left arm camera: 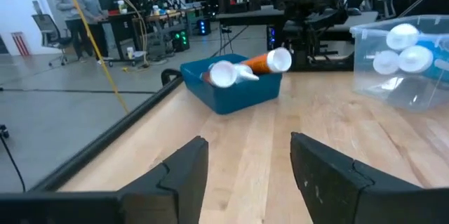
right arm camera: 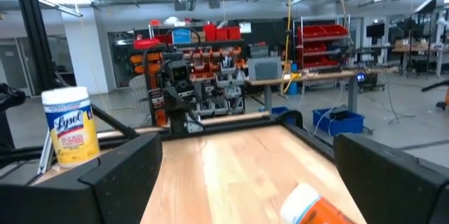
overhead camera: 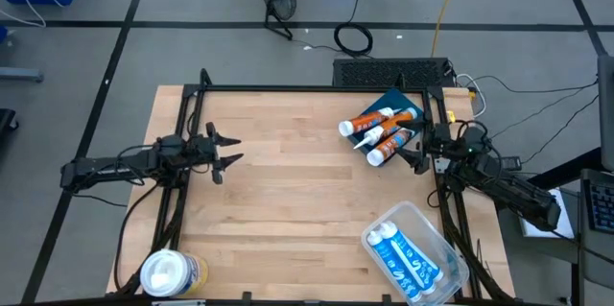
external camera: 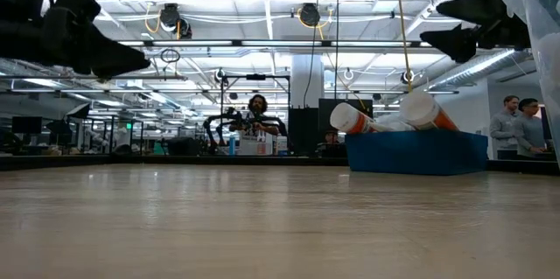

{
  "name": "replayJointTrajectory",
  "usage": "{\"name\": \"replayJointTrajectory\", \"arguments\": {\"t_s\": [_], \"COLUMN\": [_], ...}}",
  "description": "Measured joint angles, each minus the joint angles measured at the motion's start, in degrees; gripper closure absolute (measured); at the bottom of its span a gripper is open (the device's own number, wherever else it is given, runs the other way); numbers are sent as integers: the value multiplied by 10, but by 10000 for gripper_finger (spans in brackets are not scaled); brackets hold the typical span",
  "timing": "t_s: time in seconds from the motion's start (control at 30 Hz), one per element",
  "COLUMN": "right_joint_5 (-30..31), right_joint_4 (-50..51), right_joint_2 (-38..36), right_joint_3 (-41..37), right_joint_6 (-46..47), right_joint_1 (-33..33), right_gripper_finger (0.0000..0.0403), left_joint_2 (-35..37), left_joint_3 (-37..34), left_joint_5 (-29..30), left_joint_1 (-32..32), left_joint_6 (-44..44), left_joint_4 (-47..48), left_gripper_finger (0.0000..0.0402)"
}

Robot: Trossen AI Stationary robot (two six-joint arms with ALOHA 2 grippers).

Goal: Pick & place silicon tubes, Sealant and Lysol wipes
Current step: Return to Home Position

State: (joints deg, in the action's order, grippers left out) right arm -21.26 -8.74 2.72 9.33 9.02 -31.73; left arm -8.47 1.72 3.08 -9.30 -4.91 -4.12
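Note:
Several orange-and-white caulk tubes [overhead camera: 381,131] lie in a blue tray [overhead camera: 394,101] at the table's far right; they also show in the low view [external camera: 385,117]. Blue-and-white tubes [overhead camera: 405,258] lie in a clear plastic tub [overhead camera: 451,268] at the near right. The yellow Lysol wipes canister [overhead camera: 171,273] with a white lid stands upright at the near left corner, and it shows in the right wrist view [right arm camera: 70,126]. My left gripper [overhead camera: 233,150] is open and empty above the table's left side. My right gripper [overhead camera: 410,151] is open and empty well above the level of the blue tray's tubes.
A black metal frame [overhead camera: 288,88] runs along the table's far, left and right edges. People stand in the room beyond the table [external camera: 516,126]. Bare wood [overhead camera: 297,191] spans the table's middle between the two grippers.

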Motion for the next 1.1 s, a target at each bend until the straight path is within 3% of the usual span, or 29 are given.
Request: {"name": "replayJointTrajectory", "arguments": {"t_s": [0.4, 0.6, 0.77, 0.9, 1.1], "right_joint_5": [1, 4, 12, 81, 250], "right_joint_4": [-8, -86, -88, -78, -31], "right_joint_2": [0, 0, 1, 1, 1], "right_joint_3": [-42, -76, -83, -84, -84], "right_joint_6": [-8, -12, -23, -24, -23], "right_joint_1": [0, 0, 0, 0, 0], "right_gripper_finger": [9, 9, 9, 9, 9], "left_joint_2": [0, 0, 0, 0, 0], "left_joint_3": [-11, -11, -11, -11, -11], "left_joint_5": [0, 0, 0, 0, 0], "left_joint_1": [0, 0, 0, 0, 0], "left_joint_6": [11, 11, 12, 12, 12], "left_joint_4": [-7, -7, -5, -5, -4], "left_gripper_finger": [194, 206, 210, 202, 188]}}
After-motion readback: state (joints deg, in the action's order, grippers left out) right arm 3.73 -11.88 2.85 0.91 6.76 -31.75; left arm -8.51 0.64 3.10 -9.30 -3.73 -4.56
